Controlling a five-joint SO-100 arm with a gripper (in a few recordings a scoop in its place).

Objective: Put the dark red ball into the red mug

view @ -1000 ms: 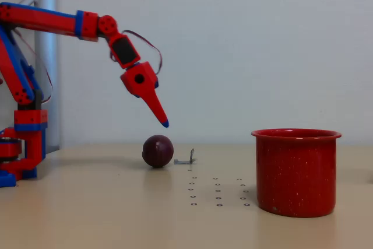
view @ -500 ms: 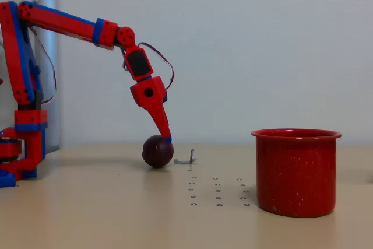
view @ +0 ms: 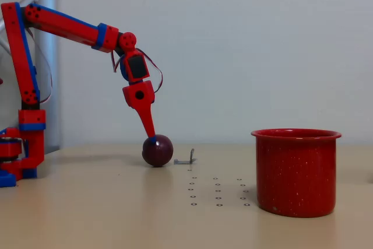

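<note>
The dark red ball (view: 159, 152) rests on the tan table, left of centre in the fixed view. My red-and-blue gripper (view: 152, 139) points steeply down, its blue tip at the ball's upper left edge, touching or nearly touching it. I see the gripper side-on as one narrow finger, so its opening is hidden. The red mug (view: 296, 173) stands upright at the right, well apart from the ball, and its inside is hidden from this low angle.
A small grey metal bracket (view: 186, 159) lies just right of the ball. A grid of small dark dots (view: 218, 190) marks the table between ball and mug. The arm's base (view: 17, 150) stands at the far left.
The gripper came down from above the ball to its top, and its tip then shifted from the ball's upper right to its upper left. Ball and mug have not moved.
</note>
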